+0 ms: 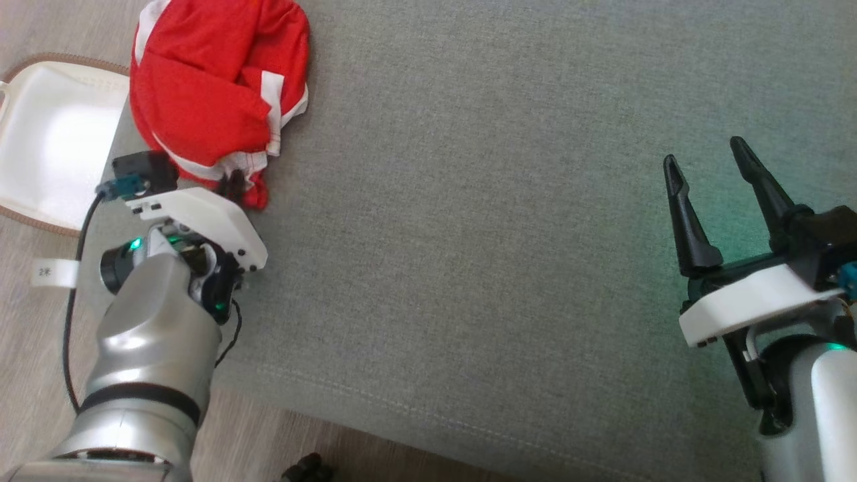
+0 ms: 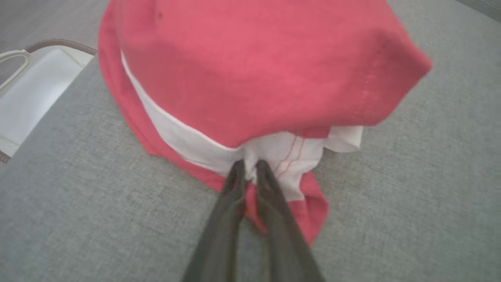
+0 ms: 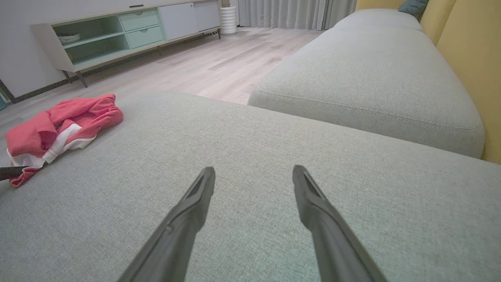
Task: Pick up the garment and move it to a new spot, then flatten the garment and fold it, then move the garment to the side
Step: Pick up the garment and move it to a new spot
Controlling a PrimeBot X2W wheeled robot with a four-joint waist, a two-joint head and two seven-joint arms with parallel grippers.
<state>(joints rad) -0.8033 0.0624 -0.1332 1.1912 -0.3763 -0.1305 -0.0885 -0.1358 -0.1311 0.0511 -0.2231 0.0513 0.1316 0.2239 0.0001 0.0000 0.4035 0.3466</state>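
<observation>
Remote folding run: my left gripper [image 2: 250, 166] was pinched shut on the white hem [image 2: 282, 152] of the red garment [image 1: 214, 87], which lay bunched at the left edge of the grey cushion [image 1: 502, 234]. The right gripper [image 1: 703, 152] hung with its fingers spread. I judged the cloth light and limp, likely to droop from that doubled hem.

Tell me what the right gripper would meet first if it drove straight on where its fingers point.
Probably the grey cushion under it: the open fingers of the right gripper slant toward bare fabric with nothing between. The red garment lies off to the side. Depth unclear.
</observation>
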